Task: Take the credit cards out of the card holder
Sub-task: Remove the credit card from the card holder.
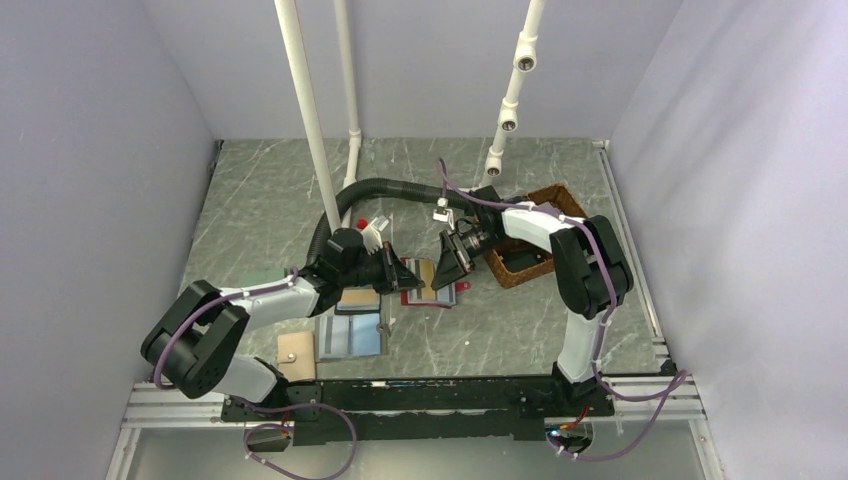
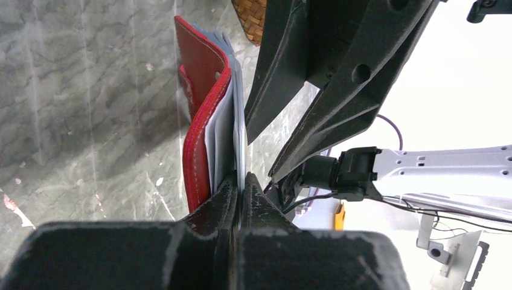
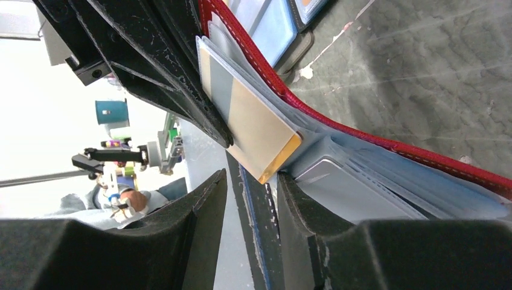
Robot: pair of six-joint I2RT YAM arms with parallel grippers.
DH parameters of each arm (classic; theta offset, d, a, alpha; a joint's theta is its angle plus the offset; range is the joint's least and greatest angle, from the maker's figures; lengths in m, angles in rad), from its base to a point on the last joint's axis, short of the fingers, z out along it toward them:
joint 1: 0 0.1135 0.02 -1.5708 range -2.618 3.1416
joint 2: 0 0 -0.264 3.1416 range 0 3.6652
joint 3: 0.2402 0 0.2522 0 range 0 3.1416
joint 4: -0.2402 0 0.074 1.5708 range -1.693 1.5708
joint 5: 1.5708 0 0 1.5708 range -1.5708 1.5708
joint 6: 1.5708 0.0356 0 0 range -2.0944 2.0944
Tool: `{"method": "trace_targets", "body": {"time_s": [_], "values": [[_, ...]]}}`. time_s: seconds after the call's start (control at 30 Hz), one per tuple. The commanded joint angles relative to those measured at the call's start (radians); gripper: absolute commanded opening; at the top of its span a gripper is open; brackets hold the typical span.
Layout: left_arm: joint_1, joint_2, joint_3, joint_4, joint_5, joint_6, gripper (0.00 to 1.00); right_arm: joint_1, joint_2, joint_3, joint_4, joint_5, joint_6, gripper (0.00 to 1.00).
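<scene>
Top view: red leather bifold card holder (image 1: 428, 287) is lifted between left gripper (image 1: 400, 272) and right gripper (image 1: 452, 265), just left of the brown wicker basket (image 1: 530, 245). A dark-framed blue wallet (image 1: 350, 335) lies farther left.

Left wrist: left jaws are pinched shut on the holder's pale sleeves. Holder is held roughly flat, long axis toward the basket.

Right wrist only: tan-orange flat card (image 3: 259, 130) juts out, its corner at the narrowly parted right jaws, unclamped.

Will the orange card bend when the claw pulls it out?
Probably not much: the card sticks out of the wallet flat and straight-edged, so it looks stiff. It looks smooth, so it might slip. The wallet seems floppy: it curves where the left claw pinches its sleeves.
</scene>
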Motion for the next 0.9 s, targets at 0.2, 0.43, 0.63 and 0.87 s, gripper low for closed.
{"method": "trace_targets", "body": {"time_s": [0.2,0.43,0.63,0.87], "values": [[0.009,0.008,0.004,0.279,0.11,-0.074,0.0,-0.046,-0.044,0.033,0.004,-0.123,0.005,0.39],[0.009,0.074,0.053,0.388,0.168,-0.118,0.0,-0.043,-0.051,0.046,-0.005,-0.156,0.013,0.39],[0.006,0.09,0.079,0.332,0.155,-0.108,0.0,-0.042,-0.061,0.049,0.011,-0.151,0.051,0.35],[-0.02,0.083,0.151,0.092,0.079,-0.035,0.0,-0.048,-0.052,0.041,0.053,-0.139,0.12,0.14]]}}
